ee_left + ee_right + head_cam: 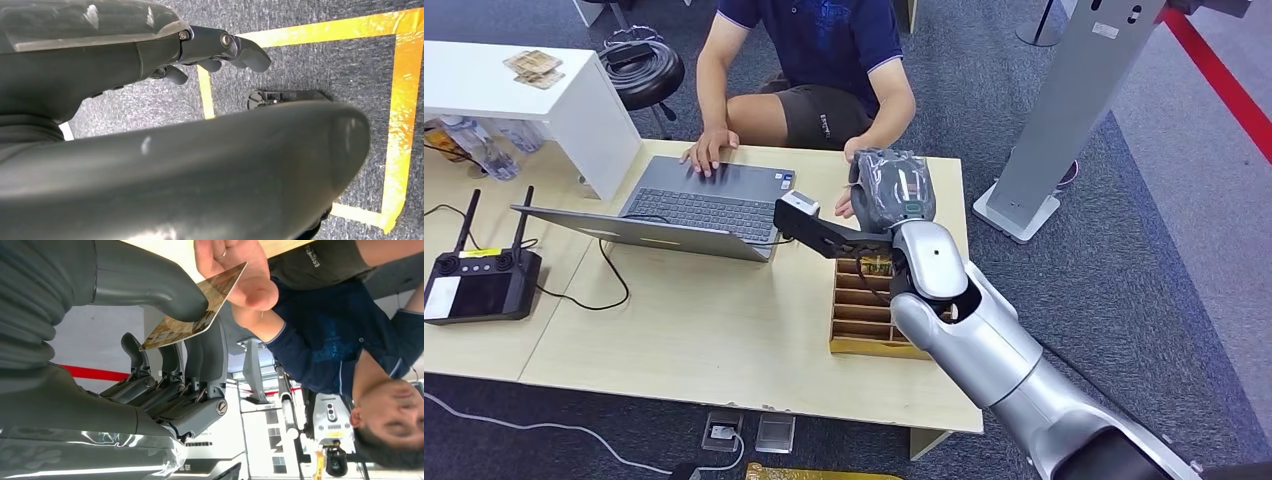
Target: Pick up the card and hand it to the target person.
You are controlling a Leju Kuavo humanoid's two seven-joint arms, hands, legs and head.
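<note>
Card (pixel 192 310) pinched between your right hand's (pixel 165 365) thumb and fingers (pixel 212 352), held out over the table (pixel 714 330); the person's hand (pixel 240 275) touches its far end; left hand (pixel 220 47) curled, holding nothing

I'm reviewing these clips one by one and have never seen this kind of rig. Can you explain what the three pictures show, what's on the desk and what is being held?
This is a humanoid robot with two silver arms. The head view looks down from its body at a desk. The other two come from cameras at its wrists, so they look turned. On the desk lie a laptop, a black remote controller and a wooden slotted card box. The right robot hand pinches a patterned card between its thumb and fingers. A seated person's hand is already touching the card's other end. The left robot hand hangs over carpet marked with yellow tape, holding nothing, its fingers curled.
</note>
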